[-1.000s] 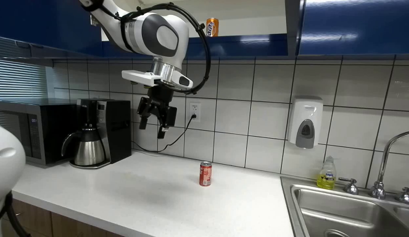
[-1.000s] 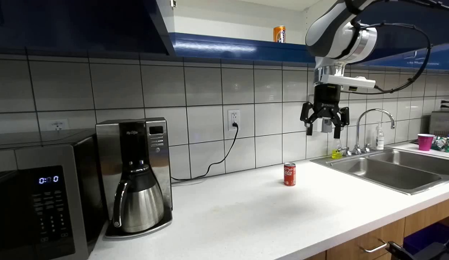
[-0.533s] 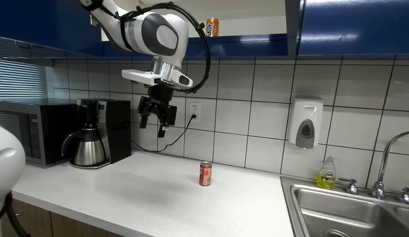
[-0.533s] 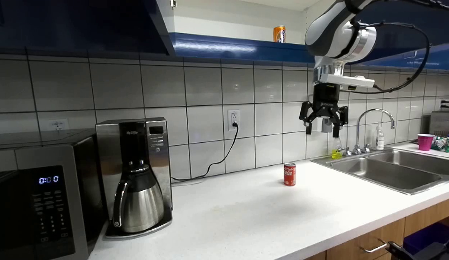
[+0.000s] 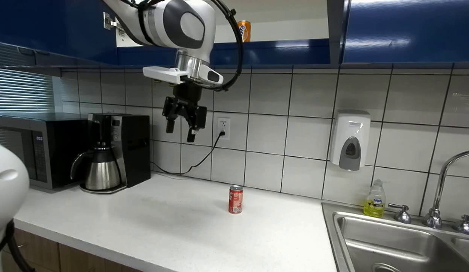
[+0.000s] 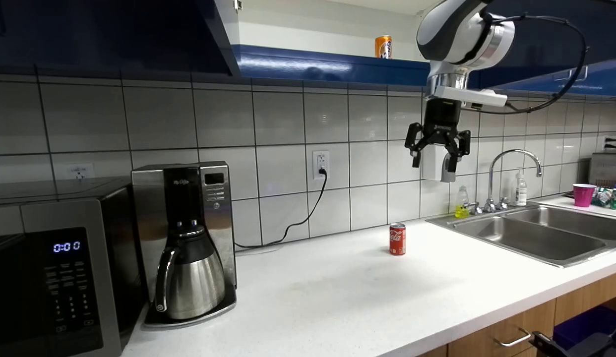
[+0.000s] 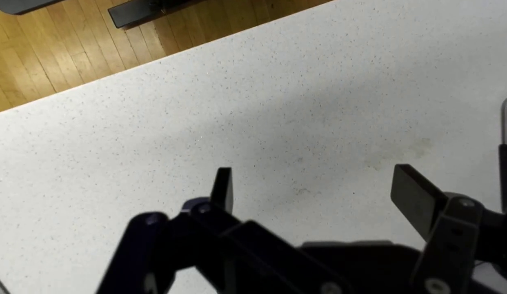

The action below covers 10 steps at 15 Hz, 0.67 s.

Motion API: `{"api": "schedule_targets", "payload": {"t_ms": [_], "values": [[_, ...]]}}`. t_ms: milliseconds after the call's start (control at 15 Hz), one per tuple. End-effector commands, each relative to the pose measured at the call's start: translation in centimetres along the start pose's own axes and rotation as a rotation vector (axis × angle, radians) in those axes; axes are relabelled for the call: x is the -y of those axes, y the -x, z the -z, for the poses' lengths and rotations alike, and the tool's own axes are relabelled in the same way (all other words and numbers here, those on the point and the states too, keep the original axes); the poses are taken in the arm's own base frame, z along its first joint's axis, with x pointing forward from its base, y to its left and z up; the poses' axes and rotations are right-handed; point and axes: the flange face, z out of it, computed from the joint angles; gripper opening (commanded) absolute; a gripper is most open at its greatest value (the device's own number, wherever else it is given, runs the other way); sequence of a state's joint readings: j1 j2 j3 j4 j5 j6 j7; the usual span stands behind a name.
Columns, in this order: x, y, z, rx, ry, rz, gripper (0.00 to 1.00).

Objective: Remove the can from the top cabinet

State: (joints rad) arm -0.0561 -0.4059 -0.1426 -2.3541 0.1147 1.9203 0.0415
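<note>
The wrist view has the black Robotiq gripper (image 7: 312,181) spread wide, its two fingers (image 7: 416,198) well apart with only speckled white countertop (image 7: 155,143) showing between the tips, so nothing is pinched. In both exterior views the orange Fanta can (image 6: 383,47) stands upright in the blue-fronted top cabinet (image 6: 308,62), between the two ends of the opening and behind its front edge, which hides the can's base; how deep it sits I cannot tell. The gripper hangs below that edge, over the countertop, and because it shows on opposite sides of the can in those two views, I judge it to be out in front, toward the room. So from the gripper the can lies up and inward, toward the tiled wall (image 6: 367,161), its long axis vertical, while the fingers point roughly down. The gripper probably needs to rise past the front edge and tip until the fingers aim level into the opening, one on each side of the can; coming in too low could strike that edge. The red Coca-Cola can (image 6: 397,239), nearer the countertop's back edge than its front, looks like no part of this job.
</note>
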Motion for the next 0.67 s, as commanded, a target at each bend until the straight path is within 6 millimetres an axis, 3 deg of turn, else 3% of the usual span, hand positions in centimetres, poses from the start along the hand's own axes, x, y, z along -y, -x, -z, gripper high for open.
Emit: {"api": "schedule_targets", "payload": {"t_ms": [0,600], "values": [[0.8,0.3,3.4,-0.055,0.0,-0.009,1.0],[2.0,0.6,12.7,-0.242,-0.051,-0.012,1.0]]}}
